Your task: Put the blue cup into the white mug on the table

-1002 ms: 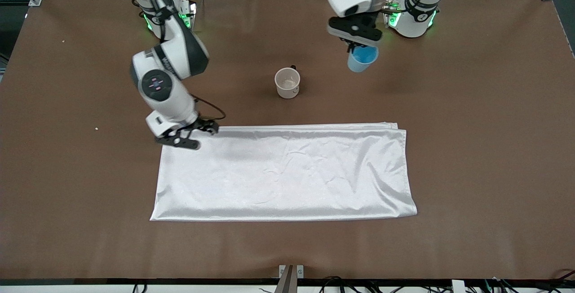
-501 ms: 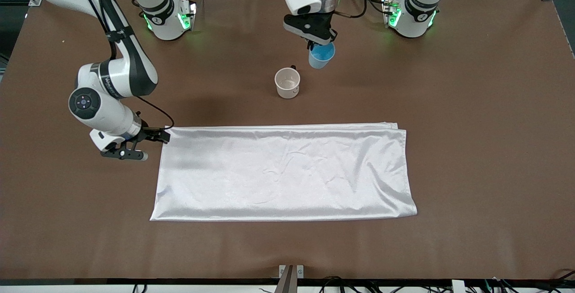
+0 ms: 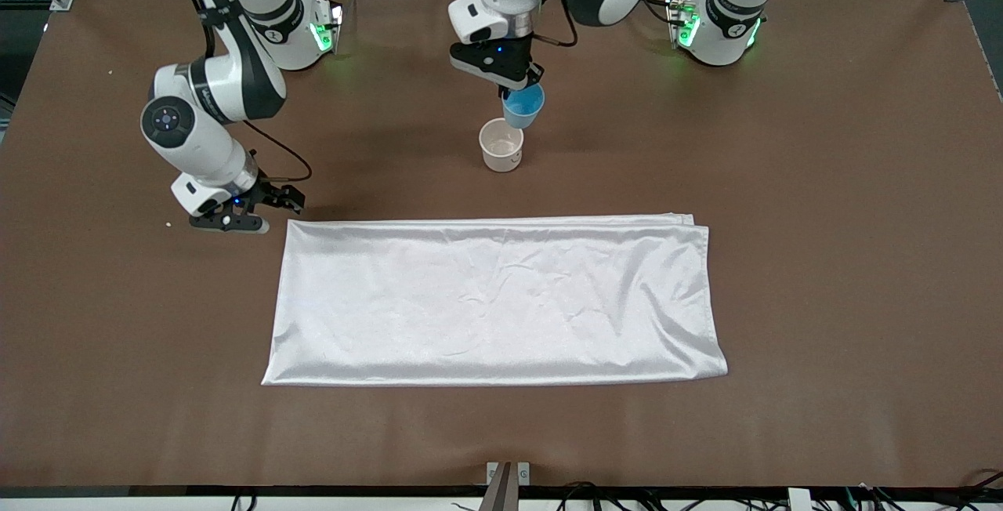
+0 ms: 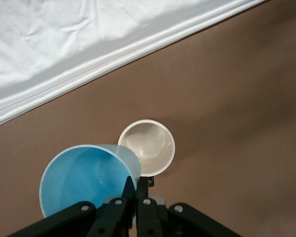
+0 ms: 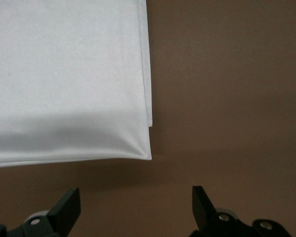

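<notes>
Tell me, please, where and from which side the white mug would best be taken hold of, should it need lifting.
Probably the white mug is best pinched by its rim from above: it stands upright on the table with its mouth open. Its black handle is small and mostly hidden under the blue cup, which the left tool holds shut just over it. The open right tool is free.

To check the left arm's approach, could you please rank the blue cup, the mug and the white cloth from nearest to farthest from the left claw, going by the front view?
1. Blue cup: held by its rim in the left claw.
2. Mug: on the table, just under the cup.
3. Cloth: flat, nearer the front camera than the mug.
</notes>
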Controlling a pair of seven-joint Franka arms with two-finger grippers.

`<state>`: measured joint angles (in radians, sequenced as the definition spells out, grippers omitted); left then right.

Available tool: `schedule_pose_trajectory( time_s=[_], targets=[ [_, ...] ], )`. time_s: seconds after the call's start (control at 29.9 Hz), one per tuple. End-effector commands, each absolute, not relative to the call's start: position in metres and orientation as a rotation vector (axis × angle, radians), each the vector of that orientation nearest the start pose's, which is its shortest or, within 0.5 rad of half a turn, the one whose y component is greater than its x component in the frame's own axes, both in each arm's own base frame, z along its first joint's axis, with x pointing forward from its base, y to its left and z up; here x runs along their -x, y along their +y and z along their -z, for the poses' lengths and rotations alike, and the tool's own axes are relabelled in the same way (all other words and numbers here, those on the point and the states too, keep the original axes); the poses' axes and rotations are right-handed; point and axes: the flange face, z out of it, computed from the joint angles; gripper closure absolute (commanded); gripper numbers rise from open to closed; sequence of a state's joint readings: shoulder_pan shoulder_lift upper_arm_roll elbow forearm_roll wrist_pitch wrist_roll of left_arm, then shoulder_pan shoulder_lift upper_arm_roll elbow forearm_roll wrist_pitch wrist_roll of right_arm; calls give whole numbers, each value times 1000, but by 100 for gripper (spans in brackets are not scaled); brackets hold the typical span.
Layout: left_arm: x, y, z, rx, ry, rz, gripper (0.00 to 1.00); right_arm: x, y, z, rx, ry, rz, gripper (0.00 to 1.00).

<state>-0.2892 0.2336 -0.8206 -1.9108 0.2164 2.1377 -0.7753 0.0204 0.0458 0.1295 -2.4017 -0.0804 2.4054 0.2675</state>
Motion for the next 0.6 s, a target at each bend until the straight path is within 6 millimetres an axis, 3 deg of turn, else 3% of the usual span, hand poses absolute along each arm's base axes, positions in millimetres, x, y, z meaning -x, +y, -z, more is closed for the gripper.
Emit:
schedule_pose_trajectory(
  time_s=[0.0,0.33,0.57],
  targets=[
    [-308,-542,-399,3114,698,93,100,-466,69,-309,3211,111,-51,0],
    [-305,-558,-364,3112,804,93,100,-491,67,-366,3227,126,-75,0],
    [-295,-563,-355,3120,770,61,100,-513,71,-435,3239,148,-166,0]
  ],
)
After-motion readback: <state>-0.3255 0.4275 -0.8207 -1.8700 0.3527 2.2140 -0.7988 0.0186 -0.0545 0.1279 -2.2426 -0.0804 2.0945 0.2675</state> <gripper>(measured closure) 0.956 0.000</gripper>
